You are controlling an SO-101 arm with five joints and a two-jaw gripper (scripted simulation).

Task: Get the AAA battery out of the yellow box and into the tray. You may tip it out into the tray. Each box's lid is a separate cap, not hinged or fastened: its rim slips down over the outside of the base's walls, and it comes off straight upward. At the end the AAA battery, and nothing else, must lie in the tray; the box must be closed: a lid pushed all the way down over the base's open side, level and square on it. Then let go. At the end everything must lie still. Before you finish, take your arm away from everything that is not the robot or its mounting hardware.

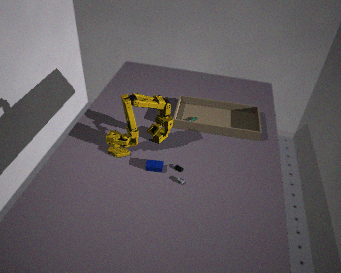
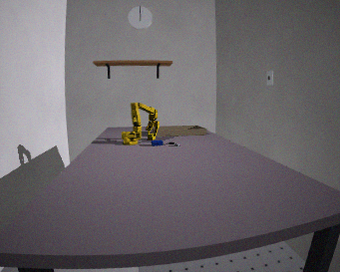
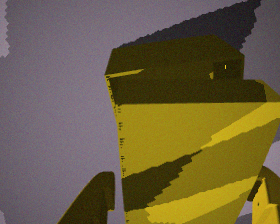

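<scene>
The yellow box fills much of the wrist view, with a stepped dark edge at its far side. Its seating of lid on base cannot be judged. My gripper is partly open, with its fingers on either side of the box; a narrow gap shows beside the left finger. In the top and exterior views the box merges with the yellow gripper. The tray stands right of the gripper. A small green piece, probably the AAA battery, lies near its left end.
A blue block lies in front of the arm. A small black object and a small pale one lie to its right. A shelf and a clock hang on the back wall.
</scene>
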